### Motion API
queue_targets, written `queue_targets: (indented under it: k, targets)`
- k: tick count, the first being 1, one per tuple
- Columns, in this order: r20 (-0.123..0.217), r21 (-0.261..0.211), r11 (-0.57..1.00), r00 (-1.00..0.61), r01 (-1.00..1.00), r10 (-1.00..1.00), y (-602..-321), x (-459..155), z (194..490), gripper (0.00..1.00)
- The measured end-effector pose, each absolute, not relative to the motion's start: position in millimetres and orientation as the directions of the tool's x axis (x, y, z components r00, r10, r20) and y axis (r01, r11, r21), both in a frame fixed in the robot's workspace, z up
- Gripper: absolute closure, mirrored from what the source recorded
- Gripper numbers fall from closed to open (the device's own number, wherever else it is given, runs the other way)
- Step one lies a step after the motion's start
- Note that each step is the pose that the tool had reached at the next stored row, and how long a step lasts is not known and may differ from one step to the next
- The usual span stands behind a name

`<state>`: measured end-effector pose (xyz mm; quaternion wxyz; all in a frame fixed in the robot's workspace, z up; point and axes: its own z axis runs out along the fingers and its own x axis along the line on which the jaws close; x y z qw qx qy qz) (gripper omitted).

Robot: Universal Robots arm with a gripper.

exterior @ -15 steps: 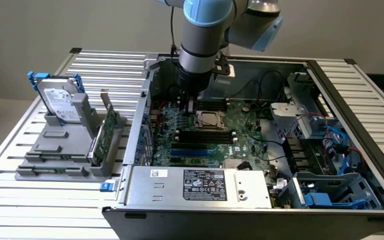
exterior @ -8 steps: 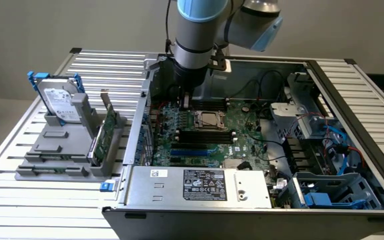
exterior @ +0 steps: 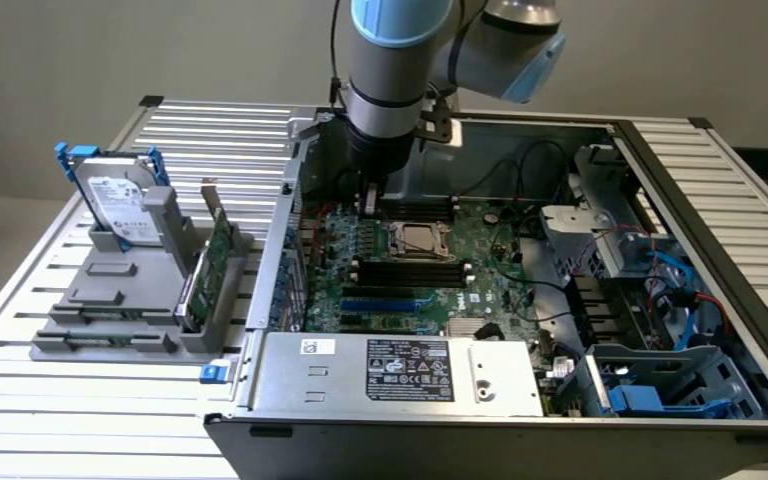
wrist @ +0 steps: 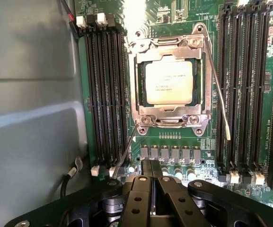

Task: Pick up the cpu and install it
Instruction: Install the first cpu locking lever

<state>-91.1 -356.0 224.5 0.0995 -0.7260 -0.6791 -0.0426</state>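
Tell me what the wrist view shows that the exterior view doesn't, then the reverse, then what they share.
Wrist view: the cpu lying in its socket, with the jaws shut, empty and just short of it.
Exterior view: the arm reaching down into the open computer case, and a hard drive and green card standing in a grey holder at the exterior view's left.
Shared: the green motherboard and its black memory slots beside the socket.

The small, flat, square cpu [wrist: 169, 82] with a silvery-grey metal top is seated level in the metal-framed socket [wrist: 168, 122] on the green motherboard [wrist: 183, 19].
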Motion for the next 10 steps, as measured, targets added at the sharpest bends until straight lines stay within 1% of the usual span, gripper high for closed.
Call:
queue_targets:
  k: [6,10]
  targets:
    - [0.200,-0.090,-0.131,0.147,0.987,0.969,-358.2,-91.6,224.5,0.89]
    - [0.208,-0.124,-0.144,0.168,0.982,0.964,-359.0,-92.5,224.6,0.89]
